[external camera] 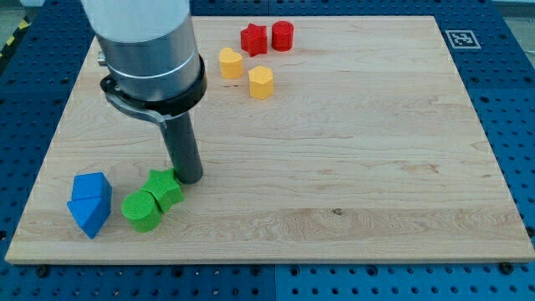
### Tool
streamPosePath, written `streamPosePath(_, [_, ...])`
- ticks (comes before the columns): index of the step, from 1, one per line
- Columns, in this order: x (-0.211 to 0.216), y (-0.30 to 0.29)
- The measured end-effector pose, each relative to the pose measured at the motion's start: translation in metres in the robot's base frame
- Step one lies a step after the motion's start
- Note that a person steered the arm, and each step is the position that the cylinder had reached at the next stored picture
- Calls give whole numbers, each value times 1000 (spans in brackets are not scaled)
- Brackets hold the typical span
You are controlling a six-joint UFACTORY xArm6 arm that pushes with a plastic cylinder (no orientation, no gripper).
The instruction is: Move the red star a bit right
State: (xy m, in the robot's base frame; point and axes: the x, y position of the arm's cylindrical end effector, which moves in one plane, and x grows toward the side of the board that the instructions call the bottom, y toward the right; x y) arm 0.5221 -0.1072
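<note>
My tip (191, 178) just beside green star (165, 188)

arm (142, 42) cut off at view's top, my tip (191, 177) hides pt of green star (165, 187), board (334, 167) corner marker (461, 38) too small to read

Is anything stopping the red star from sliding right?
Yes. The red cylinder sits right against the red star on the view's right, so it blocks that way. My tip is far off, beside the green blocks.
</note>
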Motion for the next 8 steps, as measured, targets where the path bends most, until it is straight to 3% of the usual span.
streamPosePath(3, [-5,-11])
streamPosePath(5, [-15,22])
streamPosePath(6, [-82,10])
streamPosePath(7, [-178,-12])
streamPosePath(8, [-245,1])
